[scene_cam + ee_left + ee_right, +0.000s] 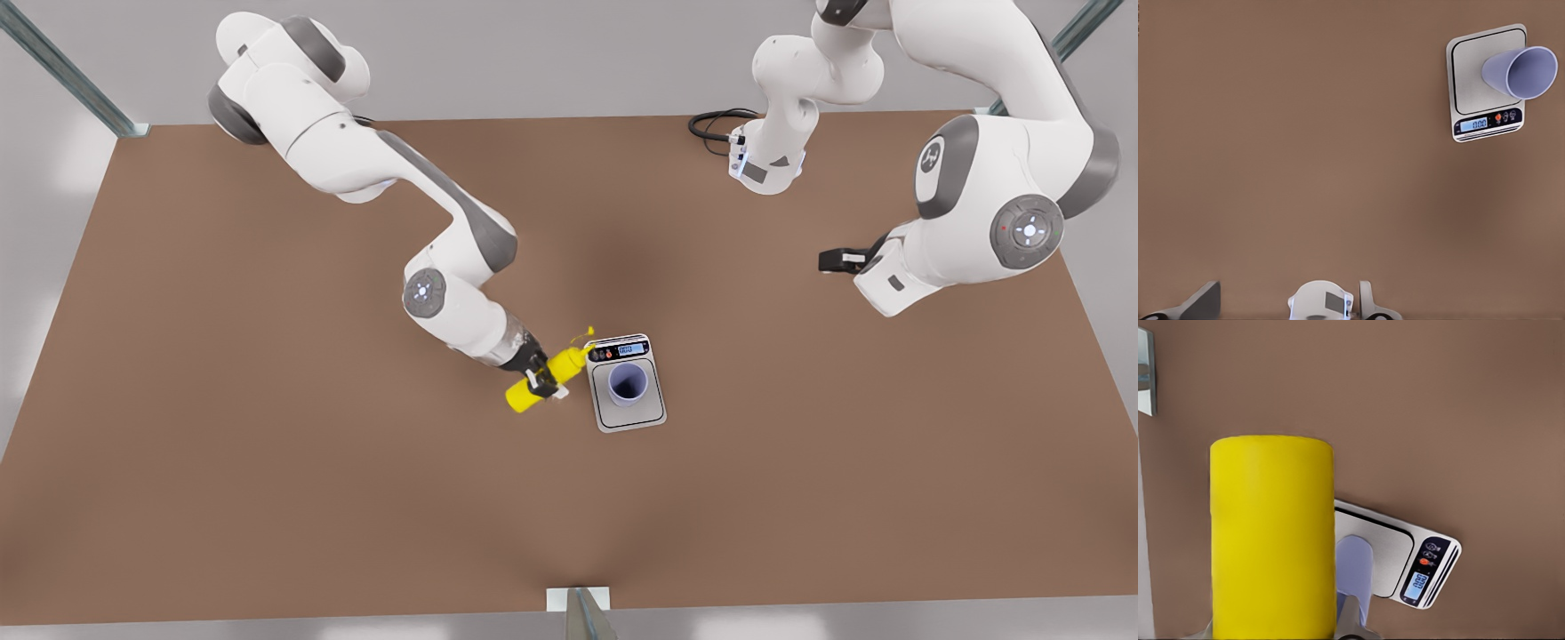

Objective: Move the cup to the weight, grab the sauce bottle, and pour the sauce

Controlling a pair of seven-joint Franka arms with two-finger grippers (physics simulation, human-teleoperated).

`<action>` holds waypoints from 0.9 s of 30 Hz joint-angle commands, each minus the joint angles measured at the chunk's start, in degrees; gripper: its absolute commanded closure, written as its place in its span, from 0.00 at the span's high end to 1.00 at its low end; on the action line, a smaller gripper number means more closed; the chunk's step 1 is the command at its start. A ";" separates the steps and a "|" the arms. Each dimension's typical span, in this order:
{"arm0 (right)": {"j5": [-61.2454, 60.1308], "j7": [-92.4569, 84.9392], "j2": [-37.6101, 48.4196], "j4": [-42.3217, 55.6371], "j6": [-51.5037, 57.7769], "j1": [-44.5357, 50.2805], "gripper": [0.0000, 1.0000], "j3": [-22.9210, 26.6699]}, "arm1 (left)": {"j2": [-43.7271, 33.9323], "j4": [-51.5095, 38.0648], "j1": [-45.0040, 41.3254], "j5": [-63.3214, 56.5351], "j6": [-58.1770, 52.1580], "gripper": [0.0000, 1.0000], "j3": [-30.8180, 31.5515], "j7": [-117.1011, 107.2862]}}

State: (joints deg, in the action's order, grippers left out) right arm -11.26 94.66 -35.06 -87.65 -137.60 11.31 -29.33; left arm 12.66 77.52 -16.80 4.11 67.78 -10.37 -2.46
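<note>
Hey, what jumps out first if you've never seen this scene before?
The bright yellow sauce bottle, clamped in the right gripper and tipped toward the weight at mid-table. The lavender cup stands on that weight. The left gripper waits at the front view's right.

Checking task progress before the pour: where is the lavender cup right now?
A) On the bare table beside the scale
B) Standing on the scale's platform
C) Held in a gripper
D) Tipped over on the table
B: in the front view the cup stands upright on the kitchen scale, with no gripper touching it.
</note>
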 commanded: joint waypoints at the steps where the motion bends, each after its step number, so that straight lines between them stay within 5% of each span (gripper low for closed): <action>1: -2.34 -0.69 0.25 -0.85 -2.24 0.03 0.21 0.67 | 0.00 0.00 -0.08 -0.07 -0.01 1.00 0.00 0.00; 7: -28.19 -20.12 1.83 -1.56 10.94 0.21 0.21 11.04 | -0.09 0.00 -0.08 -0.07 -0.10 1.00 0.09 0.00; 17: -53.15 -42.88 1.57 -5.33 31.59 0.12 0.21 27.47 | 0.00 0.00 -0.08 -0.07 -0.54 1.00 0.17 0.00; 27: -65.73 -55.19 -6.69 -6.92 49.35 -2.78 0.21 36.45 | -0.09 -0.44 -0.17 0.10 -0.63 1.00 0.17 -0.35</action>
State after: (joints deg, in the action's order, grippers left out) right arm -73.60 38.71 -42.13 -94.29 -85.70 8.31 7.19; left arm 12.57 77.08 -16.96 4.07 67.15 -10.19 -2.81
